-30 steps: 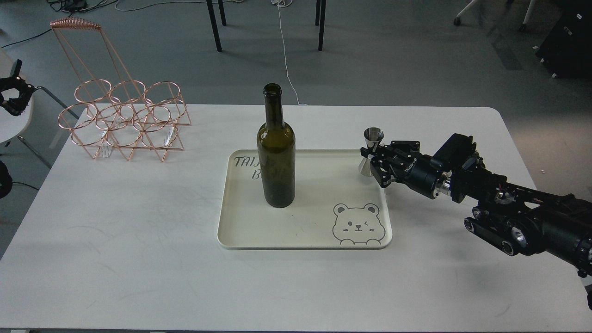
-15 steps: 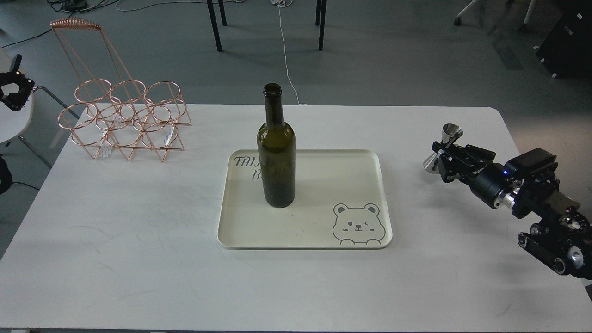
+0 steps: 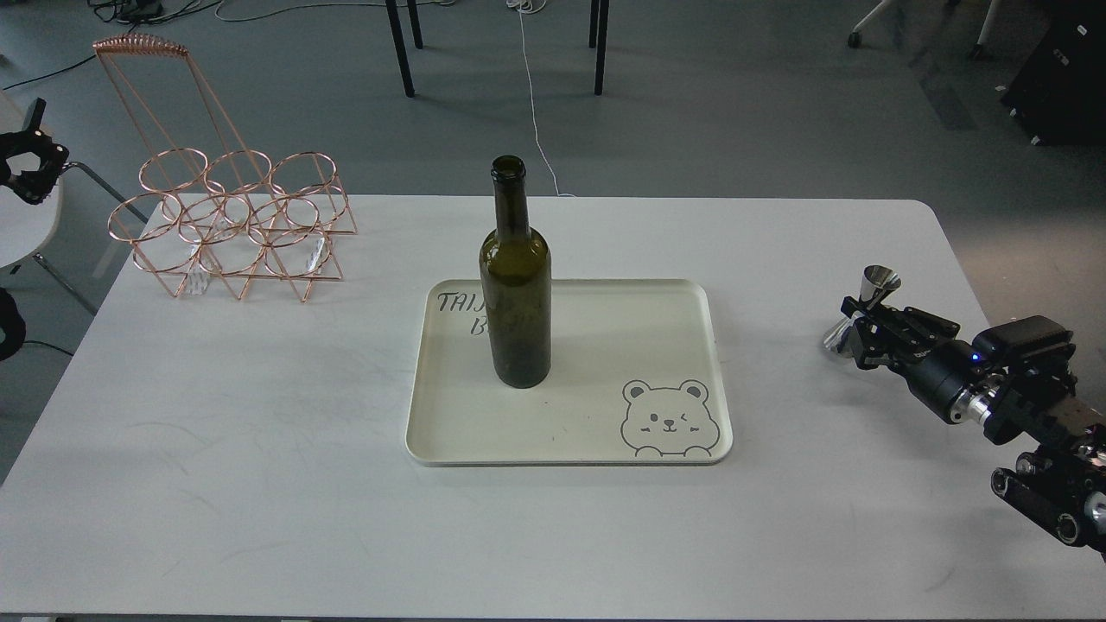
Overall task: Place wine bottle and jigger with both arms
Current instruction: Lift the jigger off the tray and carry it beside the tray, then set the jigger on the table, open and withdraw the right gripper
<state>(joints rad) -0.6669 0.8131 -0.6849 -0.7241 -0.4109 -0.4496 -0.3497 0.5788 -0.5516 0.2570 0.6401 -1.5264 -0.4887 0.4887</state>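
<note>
**Jigger low over the desk's right side, tilted in the grip**

The right claw (image 3: 864, 333) is closed on the waist of the jigger (image 3: 867, 307), holding it close above the desk (image 3: 259, 484) well to the right of the tray (image 3: 570, 453). The jigger leans, its lower cup toward the left; released like this it would likely land on an edge, tip and roll toward the near right rim. Its polished steel could also slip between the fingers.

The wine bottle (image 3: 516, 294) stands upright on the tray's left half, tall and narrow, so a careless sideways brush would topple it.

The left claw (image 3: 26, 164) sits off the desk at far left; I cannot tell whether it is open. The copper wire rack (image 3: 233, 233) lies between it and the bottle.
</note>
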